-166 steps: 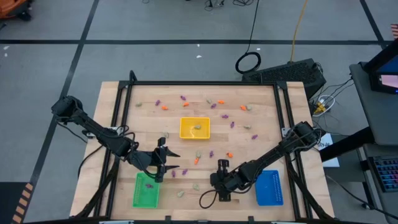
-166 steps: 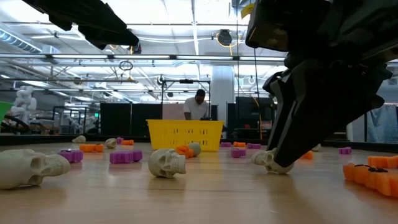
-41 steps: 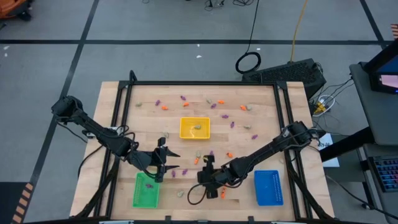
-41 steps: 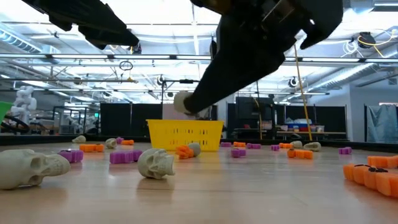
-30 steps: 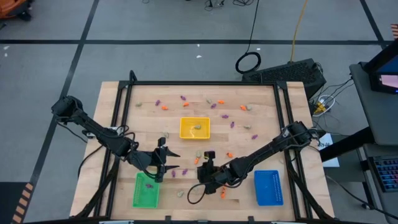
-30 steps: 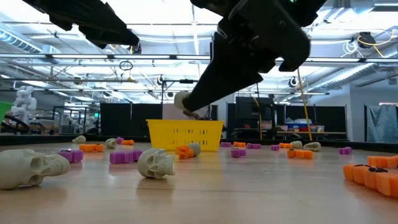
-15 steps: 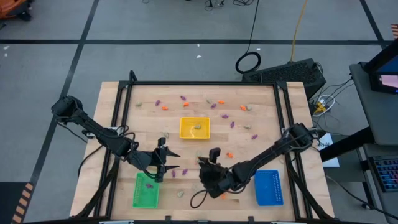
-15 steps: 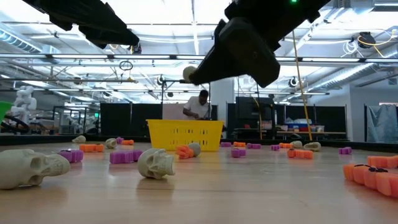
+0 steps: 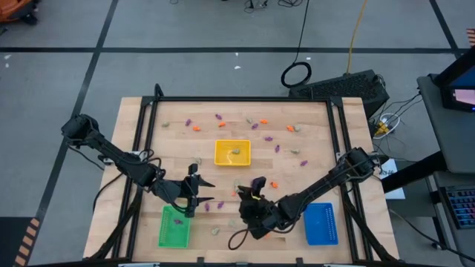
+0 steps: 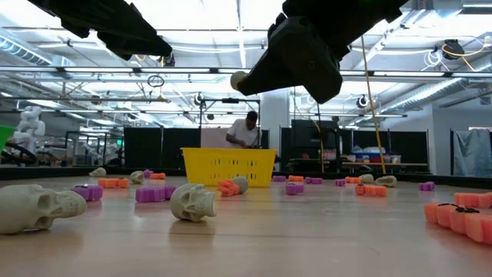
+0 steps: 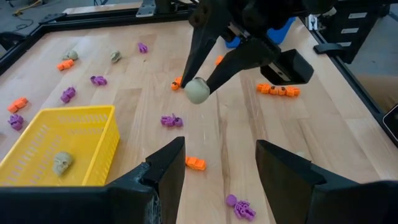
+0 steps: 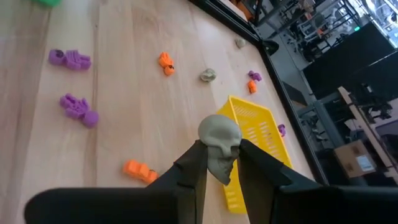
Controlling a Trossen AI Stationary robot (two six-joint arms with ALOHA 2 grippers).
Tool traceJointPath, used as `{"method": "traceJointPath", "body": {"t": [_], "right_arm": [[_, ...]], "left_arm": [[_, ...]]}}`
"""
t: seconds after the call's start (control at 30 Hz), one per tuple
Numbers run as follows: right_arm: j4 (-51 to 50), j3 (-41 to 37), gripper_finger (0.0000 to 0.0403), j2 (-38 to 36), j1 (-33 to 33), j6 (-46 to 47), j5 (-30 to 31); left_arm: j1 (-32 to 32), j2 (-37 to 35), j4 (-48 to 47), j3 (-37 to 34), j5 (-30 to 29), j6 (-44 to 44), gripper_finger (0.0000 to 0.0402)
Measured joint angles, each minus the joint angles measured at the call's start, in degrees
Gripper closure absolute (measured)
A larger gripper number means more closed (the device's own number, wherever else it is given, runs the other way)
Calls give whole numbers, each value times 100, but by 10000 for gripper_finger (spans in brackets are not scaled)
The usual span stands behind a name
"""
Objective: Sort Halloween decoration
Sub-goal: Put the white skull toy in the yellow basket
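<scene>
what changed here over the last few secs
The right gripper took a pale skull off the table's front and has lifted it, swinging toward the yellow tray. The left gripper stayed open beside the green tray; the scattered trinkets kept their places.

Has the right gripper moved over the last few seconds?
Yes. The right gripper, shut on a pale skull, moved away from the blue tray toward the yellow tray.

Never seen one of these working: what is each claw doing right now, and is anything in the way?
Right gripper shut on pale skull, held above table. Left gripper open, empty. Yellow tray ahead, one skull inside. Nothing in the way.
</scene>
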Motion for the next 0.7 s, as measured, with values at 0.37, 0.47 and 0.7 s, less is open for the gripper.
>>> {"method": "traceJointPath", "body": {"t": [0.37, 0.47, 0.7], "right_arm": [[123, 0, 337, 0, -2, 2611, -385], [186, 0, 337, 0, -4, 3213, -603], [450, 2, 337, -2, -4, 3398, -887]], "left_arm": [[2, 0, 0, 0, 0, 2, 208], [1, 0, 0, 0, 0, 0, 208], [2, 0, 0, 0, 0, 0, 208]]}}
